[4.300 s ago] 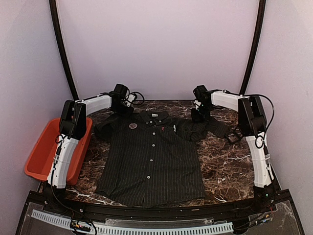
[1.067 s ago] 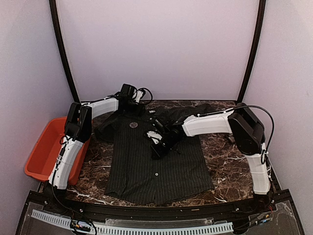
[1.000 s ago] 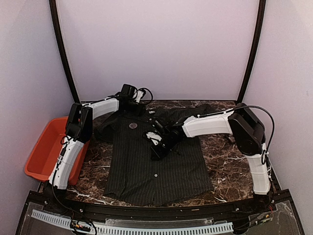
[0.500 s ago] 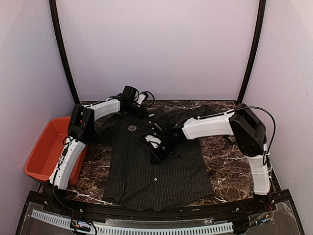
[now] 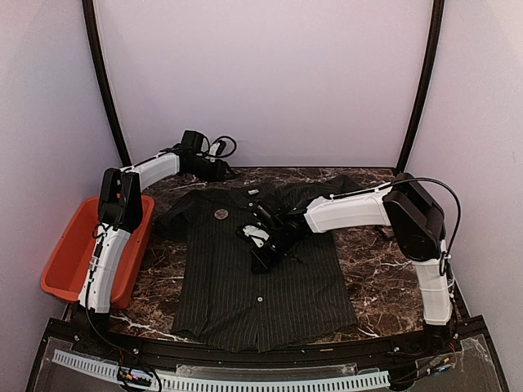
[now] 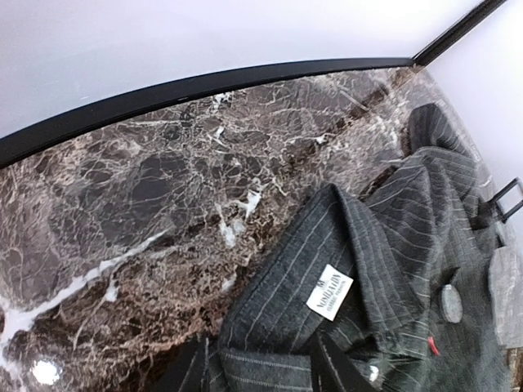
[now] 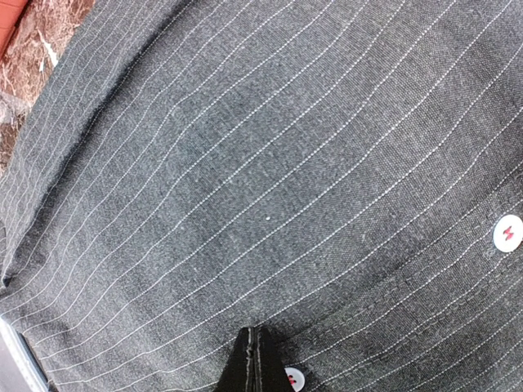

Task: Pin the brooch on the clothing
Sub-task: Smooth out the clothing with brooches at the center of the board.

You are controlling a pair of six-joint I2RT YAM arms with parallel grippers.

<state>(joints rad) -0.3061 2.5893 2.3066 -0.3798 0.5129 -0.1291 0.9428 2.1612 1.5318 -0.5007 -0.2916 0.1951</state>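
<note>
Marble, dark brown with white veins, forms the table [image 5: 372, 253], which is closed in by pale lilac walls and two black curved poles at the back corners. An orange bin [image 5: 69, 253] sits on the table's left side. The clothing [image 5: 245, 290] lies flat and face up in the middle, collar toward the back wall, one sleeve reaching the back right. The round grey brooch [image 5: 221, 214] rests on its chest just below the collar; whether it is fastened cannot be told. The left gripper [image 5: 219, 170] is held above the back edge, behind the collar and clear of the cloth, its fingers [image 6: 331, 366] standing apart with nothing between them. The right arm stretches low across the shirt from the right, and the right gripper [image 5: 260, 260] points down at the button line, its fingers [image 7: 257, 359] pressed together with the tip on the pinstriped fabric beside a white button [image 7: 292, 377]; whether a fold is caught there cannot be told. Bare marble shows right of the shirt and along the back edge.
</note>
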